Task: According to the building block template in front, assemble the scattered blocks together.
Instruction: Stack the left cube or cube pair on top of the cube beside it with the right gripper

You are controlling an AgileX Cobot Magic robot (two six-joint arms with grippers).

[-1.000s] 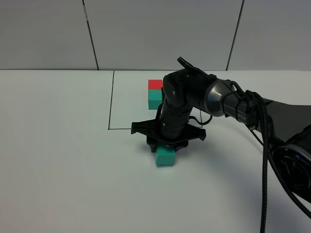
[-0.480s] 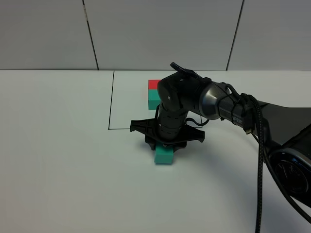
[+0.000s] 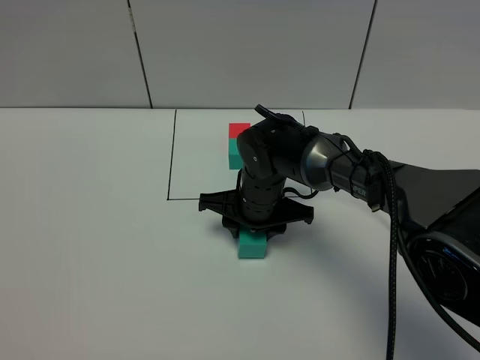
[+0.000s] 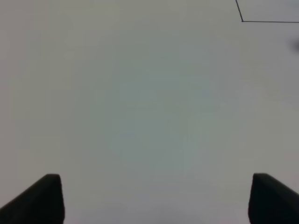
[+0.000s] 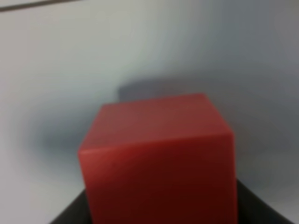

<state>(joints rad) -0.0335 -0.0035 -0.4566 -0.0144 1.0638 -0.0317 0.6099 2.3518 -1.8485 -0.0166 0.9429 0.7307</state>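
The building block template (image 3: 237,144), a red cube behind a teal one, sits inside the thin black drawn rectangle (image 3: 171,157). A teal-green cube (image 3: 253,246) is held in my right gripper, together with a red one, just in front of that rectangle. My right gripper (image 3: 252,227) hangs straight down, right over the teal cube's far side. In the right wrist view my right gripper (image 5: 163,207) is shut on the red cube (image 5: 156,154); in the high view the gripper hides this cube. My left gripper (image 4: 152,200) is open over bare table, its fingertips (image 4: 44,196) wide apart.
The right arm (image 3: 352,176) and its cable (image 3: 394,247) stretch from the right edge across the table to the middle. A corner of the black rectangle (image 4: 242,20) shows in the left wrist view. White wall panels stand behind the table.
The right arm has swung a little to the left, and its gripper has come down slightly with the teal cube. The left gripper has not changed.
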